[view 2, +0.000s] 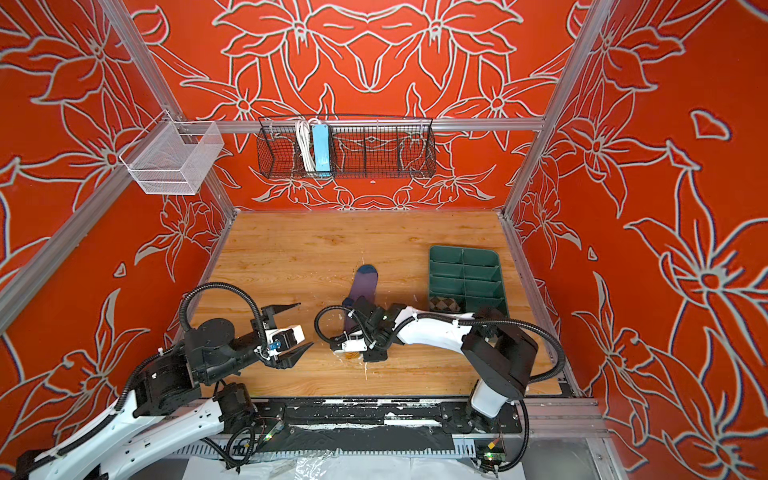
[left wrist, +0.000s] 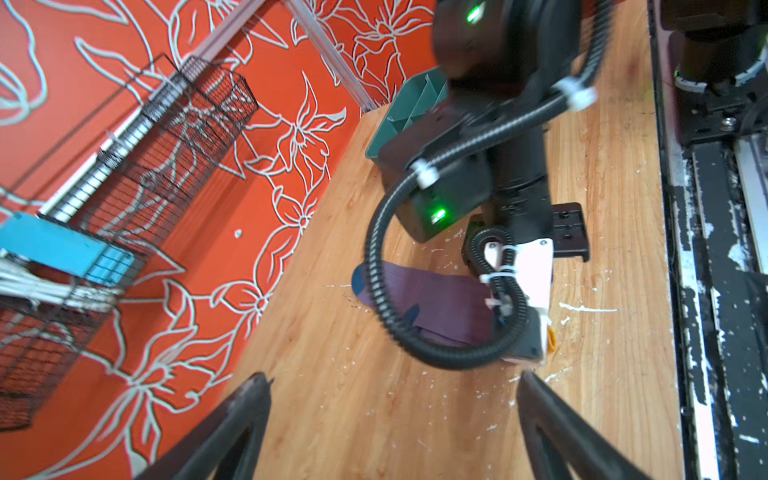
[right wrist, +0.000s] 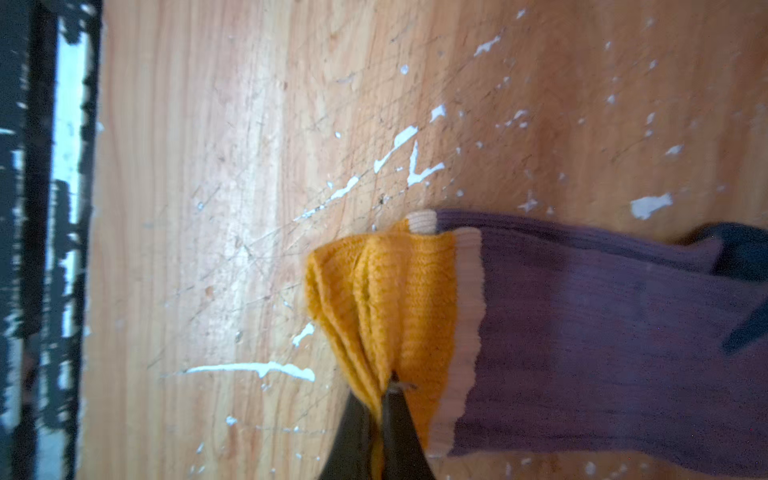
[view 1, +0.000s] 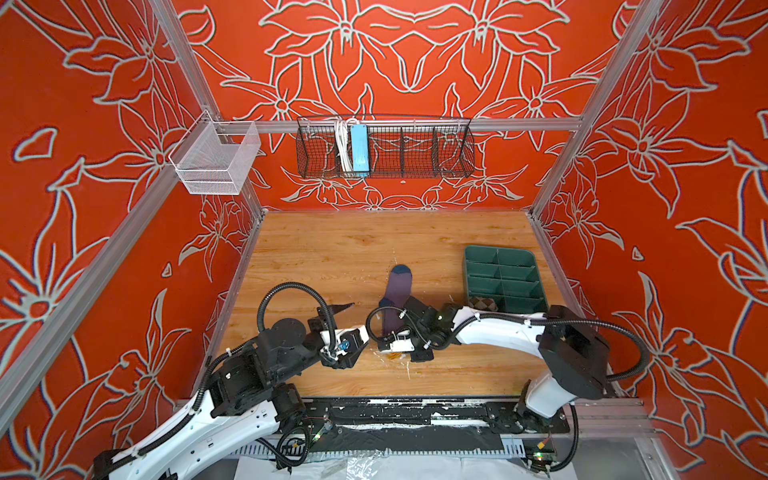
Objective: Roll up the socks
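A sock (view 1: 397, 286) lies mid-desk (view 1: 332, 249), its near end in the right pincer (right wrist: 382, 390), the left pincer (view 2: 305, 324) apart to its left, while a tray (view 1: 498, 250) to its right holds a second sock (view 1: 484, 303) in its near-left compartment.

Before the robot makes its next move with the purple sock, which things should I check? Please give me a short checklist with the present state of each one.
1. The right gripper is shut on the mustard cuff of the purple sock: ok.
2. Both cuff layers are caught between the jaws: cannot tell, the cloth is bunched.
3. The sock lies flat on the table, toe end away from the cuff: ok.
4. The left gripper is open and apart from the sock: ok.
5. The argyle sock sits in a compartment of the green organizer, out of the way: ok.
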Available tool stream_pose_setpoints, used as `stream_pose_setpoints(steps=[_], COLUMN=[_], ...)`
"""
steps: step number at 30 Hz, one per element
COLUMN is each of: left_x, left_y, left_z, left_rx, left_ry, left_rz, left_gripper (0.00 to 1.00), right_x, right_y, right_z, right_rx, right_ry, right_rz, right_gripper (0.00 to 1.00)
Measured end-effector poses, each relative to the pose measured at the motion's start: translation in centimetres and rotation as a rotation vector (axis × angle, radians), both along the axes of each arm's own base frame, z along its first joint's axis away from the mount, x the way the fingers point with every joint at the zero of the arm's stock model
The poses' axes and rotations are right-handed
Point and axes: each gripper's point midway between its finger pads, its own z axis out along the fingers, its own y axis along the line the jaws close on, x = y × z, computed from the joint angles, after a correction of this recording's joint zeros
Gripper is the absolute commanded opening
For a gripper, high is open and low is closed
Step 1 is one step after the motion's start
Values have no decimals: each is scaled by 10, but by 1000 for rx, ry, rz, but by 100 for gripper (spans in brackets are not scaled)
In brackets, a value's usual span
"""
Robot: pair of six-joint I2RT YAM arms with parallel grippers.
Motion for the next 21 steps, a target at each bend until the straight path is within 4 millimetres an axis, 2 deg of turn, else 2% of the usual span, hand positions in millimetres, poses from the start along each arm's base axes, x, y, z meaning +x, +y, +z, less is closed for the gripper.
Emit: stream_pose_setpoints(steps=[2,7,16,21], left_x=[-1,-6,-35,-38], left_y=[-2,-15,-35,-45], left_z=[-2,-34,-119,-160], left_rx=[44,204,418,513], left_ry=[-11,-1,-16,61], left_rz=[-26,-119,-321,-341], left_gripper=[89,72,70,60], right_x=[-2,-5,-3,-4], right_y=[0,7,12,10], right_z=[-4,-11,-11,-11], right_rx=[-21,-67,-116,-136], right_ry=[91,284,583,668], right_rz=[-16,-46,-120,-147], right_gripper=[0,0,0,0])
